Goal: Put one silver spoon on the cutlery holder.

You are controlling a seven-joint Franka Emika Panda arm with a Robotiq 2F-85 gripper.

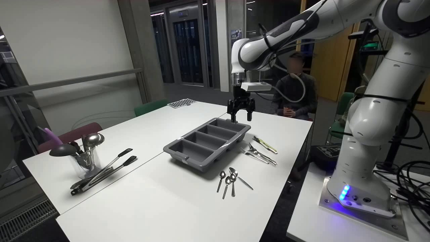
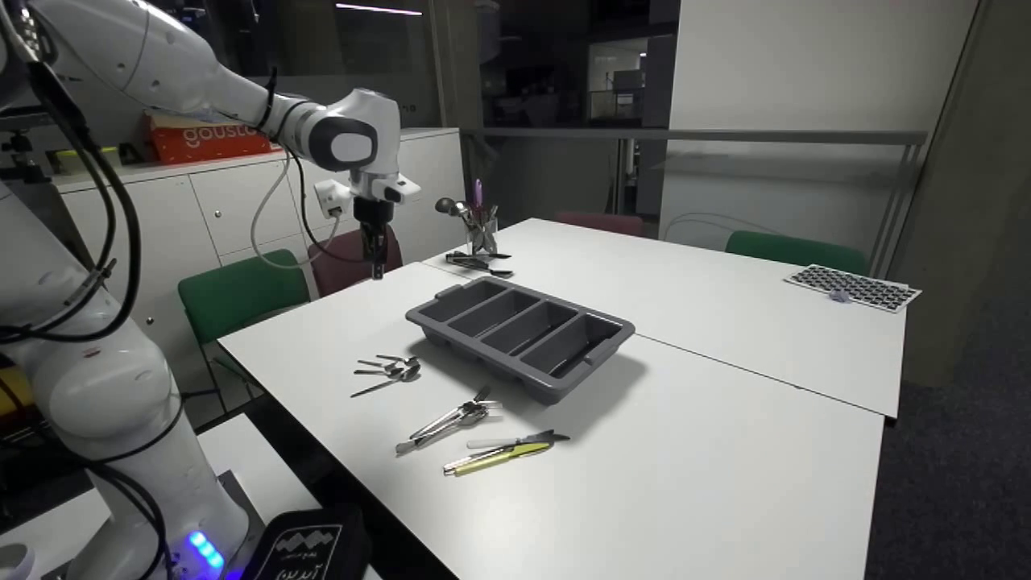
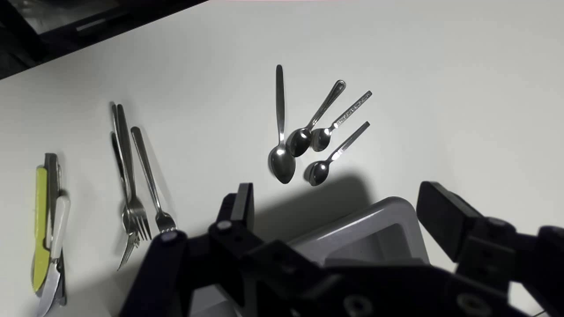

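A large silver spoon (image 3: 282,164) and three small silver spoons, one of them nearest the holder (image 3: 319,172), lie grouped on the table; the group also shows in both exterior views (image 1: 231,178) (image 2: 395,370). The dark grey cutlery holder (image 1: 227,145) stands beside them, its compartments bare in both exterior views (image 2: 483,352). In the wrist view a corner of the holder's rim (image 3: 358,228) shows between the fingers. My gripper (image 1: 241,119) hangs pointing down, high above the table, also in an exterior view (image 2: 378,274). Its fingers (image 3: 337,189) are wide apart with nothing between them.
Forks (image 1: 258,155) and knives (image 1: 266,145) lie beside the holder. Tongs (image 1: 104,172) and a clear cup of utensils (image 1: 85,164) stand farther off. A white patterned board (image 2: 854,287) lies at a table corner. A person (image 1: 295,90) sits behind the table.
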